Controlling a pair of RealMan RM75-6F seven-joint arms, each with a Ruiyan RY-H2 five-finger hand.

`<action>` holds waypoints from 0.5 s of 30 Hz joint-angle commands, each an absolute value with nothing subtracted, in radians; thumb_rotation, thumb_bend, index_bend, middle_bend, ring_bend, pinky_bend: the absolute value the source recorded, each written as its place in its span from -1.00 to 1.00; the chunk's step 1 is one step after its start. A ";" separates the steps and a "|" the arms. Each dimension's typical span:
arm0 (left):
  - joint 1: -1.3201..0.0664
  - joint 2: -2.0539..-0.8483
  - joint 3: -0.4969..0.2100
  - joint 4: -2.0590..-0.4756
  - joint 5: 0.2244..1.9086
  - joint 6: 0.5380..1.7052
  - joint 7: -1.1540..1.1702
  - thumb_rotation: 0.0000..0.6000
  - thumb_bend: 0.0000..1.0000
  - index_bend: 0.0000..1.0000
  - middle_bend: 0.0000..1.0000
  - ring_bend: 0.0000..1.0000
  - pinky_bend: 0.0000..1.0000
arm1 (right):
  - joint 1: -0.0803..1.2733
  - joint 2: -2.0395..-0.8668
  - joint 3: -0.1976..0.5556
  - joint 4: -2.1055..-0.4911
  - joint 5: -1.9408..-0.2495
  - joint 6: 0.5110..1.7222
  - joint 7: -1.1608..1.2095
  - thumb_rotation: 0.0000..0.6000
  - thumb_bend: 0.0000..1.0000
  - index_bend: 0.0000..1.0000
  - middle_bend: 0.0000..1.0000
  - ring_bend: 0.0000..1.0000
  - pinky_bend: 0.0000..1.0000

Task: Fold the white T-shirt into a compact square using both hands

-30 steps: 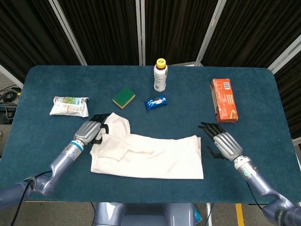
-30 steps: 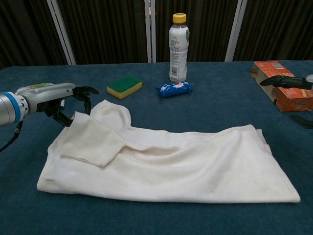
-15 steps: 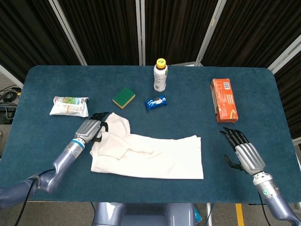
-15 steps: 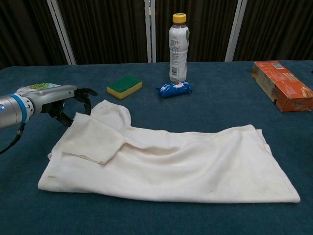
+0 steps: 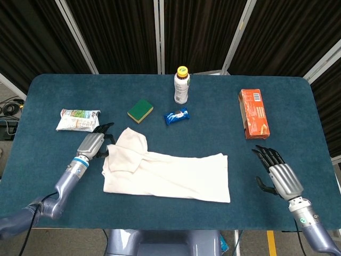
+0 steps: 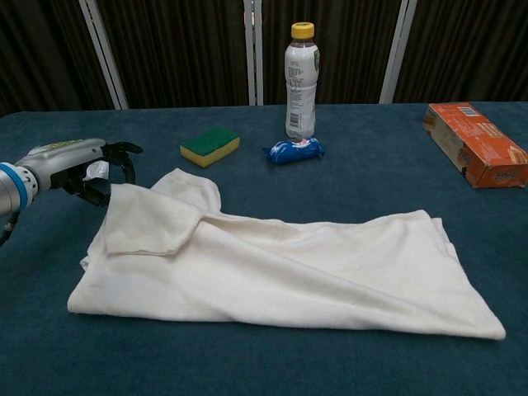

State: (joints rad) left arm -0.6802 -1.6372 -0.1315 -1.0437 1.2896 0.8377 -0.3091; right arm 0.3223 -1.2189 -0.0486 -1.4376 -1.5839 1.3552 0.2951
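The white T-shirt (image 5: 165, 170) is lying on the blue table (image 5: 53, 101), folded into a long flat band running left to right across the near middle, with 1 sleeve flap doubled over at its left end. The left hand (image 5: 93, 144) is right at that corner, fingers curled around the cloth edge, so it looks like it's pinching the sleeve, and the chest view (image 6: 70, 165) shows the same thing with the dark fingers hooked at the fabric's edge. The right hand (image 5: 279, 176) is well off to the right near the table edge, well apart from the shirt, fingers spread and holding nothing.

Other stuff along the back: a drink bottle with a yellow cap (image 5: 182, 85), a green and yellow sponge (image 5: 140, 110), a small blue snack wrapper (image 5: 176, 116), an orange box (image 5: 253, 113), and a white and green packet (image 5: 79, 120) just behind the left hand.
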 commanded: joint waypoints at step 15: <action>-0.674 -1.597 -0.157 -1.090 1.307 0.875 -0.315 1.00 -0.89 -1.00 -1.00 -1.00 -1.00 | 0.308 -1.211 -0.036 -1.450 -1.604 1.355 0.293 1.00 -0.25 -0.96 -1.00 -1.00 -1.00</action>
State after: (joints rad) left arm -0.6743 -1.6091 -0.1511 -1.0788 1.3042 0.8701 -0.3199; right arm 0.3083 -1.2110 -0.0366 -1.4500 -1.6035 1.3551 0.2930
